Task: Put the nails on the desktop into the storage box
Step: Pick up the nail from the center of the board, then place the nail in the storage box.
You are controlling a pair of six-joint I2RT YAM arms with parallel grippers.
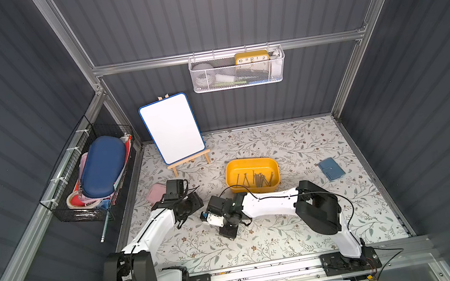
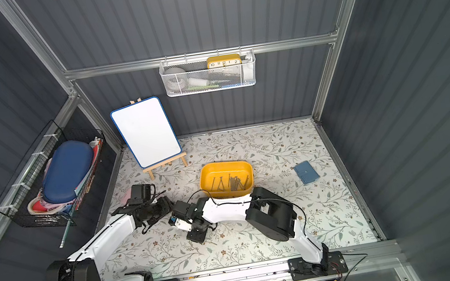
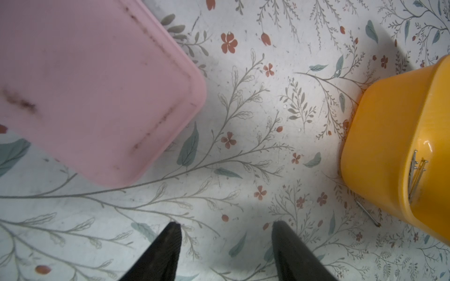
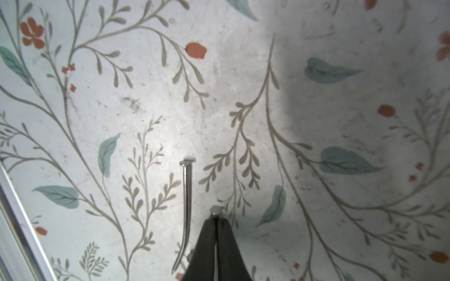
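In the right wrist view my right gripper (image 4: pixel 216 220) is shut on a nail (image 4: pixel 216 210) whose head sticks out past the fingertips, low over the floral desktop (image 4: pixel 243 73). A second nail (image 4: pixel 187 194) lies flat beside it. In both top views this gripper (image 1: pixel 227 232) points down, in front of the yellow storage box (image 1: pixel 231 173), which holds several nails (image 1: pixel 256 179). My left gripper (image 3: pixel 226 225) is open and empty over bare desktop. To one side of it the storage box (image 3: pixel 389 136) has one nail (image 3: pixel 367 214) lying at its base.
A flat pink case (image 1: pixel 155 193) lies by the left arm and fills a corner of the left wrist view (image 3: pixel 92 85). A whiteboard on a wooden easel (image 1: pixel 172 128) stands at the back left. A blue wallet (image 1: pixel 331 168) lies right of the box.
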